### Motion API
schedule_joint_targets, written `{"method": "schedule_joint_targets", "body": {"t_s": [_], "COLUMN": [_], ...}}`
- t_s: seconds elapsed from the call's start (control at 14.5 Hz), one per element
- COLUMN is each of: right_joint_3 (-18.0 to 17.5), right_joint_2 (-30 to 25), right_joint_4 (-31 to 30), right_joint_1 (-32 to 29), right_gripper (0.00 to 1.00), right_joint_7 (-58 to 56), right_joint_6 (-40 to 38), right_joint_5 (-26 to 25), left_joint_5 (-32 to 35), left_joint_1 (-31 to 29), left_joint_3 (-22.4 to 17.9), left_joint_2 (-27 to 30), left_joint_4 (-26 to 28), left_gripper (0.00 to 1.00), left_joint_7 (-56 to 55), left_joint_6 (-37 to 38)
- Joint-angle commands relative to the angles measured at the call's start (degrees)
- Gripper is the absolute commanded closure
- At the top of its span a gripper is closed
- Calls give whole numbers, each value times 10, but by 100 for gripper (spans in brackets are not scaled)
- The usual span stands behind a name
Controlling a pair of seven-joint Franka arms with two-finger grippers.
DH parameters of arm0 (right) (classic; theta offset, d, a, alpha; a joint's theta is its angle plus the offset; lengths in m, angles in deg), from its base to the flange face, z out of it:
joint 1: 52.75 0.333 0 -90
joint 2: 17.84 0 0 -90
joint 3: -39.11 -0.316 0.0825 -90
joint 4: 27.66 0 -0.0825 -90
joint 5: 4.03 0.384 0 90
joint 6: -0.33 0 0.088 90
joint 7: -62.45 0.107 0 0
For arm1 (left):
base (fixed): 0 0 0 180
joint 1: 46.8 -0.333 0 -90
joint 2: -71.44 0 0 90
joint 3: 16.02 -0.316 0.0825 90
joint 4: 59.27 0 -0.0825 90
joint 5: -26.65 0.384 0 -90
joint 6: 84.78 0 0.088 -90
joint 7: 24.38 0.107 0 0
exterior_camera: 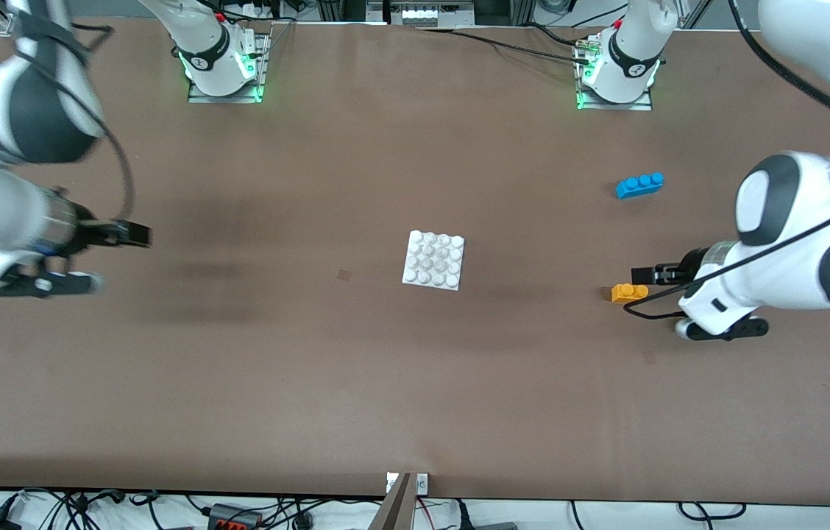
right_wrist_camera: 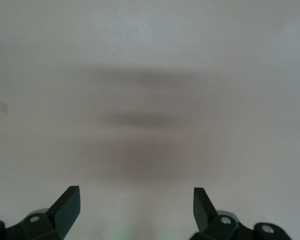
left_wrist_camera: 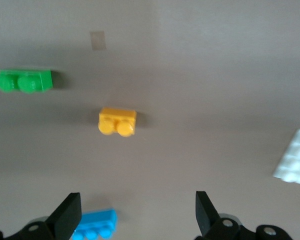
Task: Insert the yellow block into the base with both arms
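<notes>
The yellow block [exterior_camera: 628, 293] [left_wrist_camera: 117, 122] lies studs-up on the table toward the left arm's end. The white studded base [exterior_camera: 434, 260] [left_wrist_camera: 295, 162] lies flat at the table's middle. My left gripper [exterior_camera: 658, 300] [left_wrist_camera: 137, 200] hangs open high over the table, and the yellow block lies well below the fingertips and apart from them; nothing is between the fingers. My right gripper [exterior_camera: 124, 258] [right_wrist_camera: 135, 195] hangs open and empty over bare table at the right arm's end, well away from the base.
A blue three-stud brick [exterior_camera: 639, 185] [left_wrist_camera: 95, 225] lies farther from the front camera than the yellow block. A green two-stud brick [left_wrist_camera: 24, 81] shows only in the left wrist view; the left arm hides it in the front view.
</notes>
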Motion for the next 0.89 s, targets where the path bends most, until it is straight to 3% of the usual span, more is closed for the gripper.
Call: {"method": "schedule_joint_targets", "body": {"t_s": [0.0, 0.28, 0.62, 0.83], "right_joint_3": [-10, -10, -10, -9], "right_joint_2": [-47, -64, -69, -128], "right_joint_4": [-22, -23, -29, -107], "right_joint_1": [-58, -91, -102, -98], "right_gripper": [0, 0, 0, 0], "right_joint_7": [-62, -79, -79, -70], "right_joint_6": [-26, -33, -31, 8], "right_joint_5": [16, 18, 20, 44], "left_joint_5": [13, 14, 25, 27], "left_joint_1": [-33, -25, -8, -10], "left_joint_3": [0, -1, 5, 6], "left_joint_2": [51, 77, 84, 81], "left_joint_4": [121, 245, 326, 364], "left_gripper": [0, 0, 0, 0], "left_joint_7": [110, 112, 120, 126], "left_joint_6": [-89, -204, -323, -397]}}
